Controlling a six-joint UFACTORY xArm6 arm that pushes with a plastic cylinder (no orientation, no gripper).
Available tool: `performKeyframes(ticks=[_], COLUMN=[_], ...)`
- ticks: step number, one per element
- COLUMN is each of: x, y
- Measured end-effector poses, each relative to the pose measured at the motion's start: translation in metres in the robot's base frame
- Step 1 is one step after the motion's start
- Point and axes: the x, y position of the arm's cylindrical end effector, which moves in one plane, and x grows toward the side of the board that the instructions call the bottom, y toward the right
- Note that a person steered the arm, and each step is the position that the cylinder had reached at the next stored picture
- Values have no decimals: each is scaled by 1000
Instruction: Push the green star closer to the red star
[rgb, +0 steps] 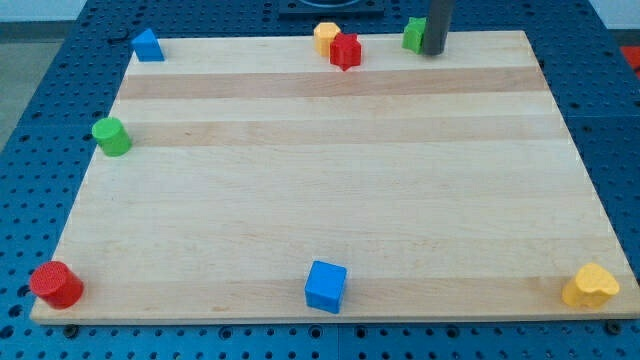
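The green star (413, 35) sits at the view's top edge of the board, right of centre, partly hidden by my rod. My tip (433, 51) stands right against the green star's right side. The red star (346, 51) lies to the green star's left, with a stretch of bare board between them. A yellow block (325, 36) touches the red star at its upper left.
A blue triangular block (147, 45) is at the top left corner. A green cylinder (111, 136) is at the left edge. A red cylinder (56, 284) is at the bottom left, a blue cube (325, 286) at bottom centre, a yellow block (591, 287) at bottom right.
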Motion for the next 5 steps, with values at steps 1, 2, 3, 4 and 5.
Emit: performKeyframes(ticks=[1, 2, 3, 4, 5], x=[5, -5, -23, -26, -26], y=[20, 42, 40, 20, -7])
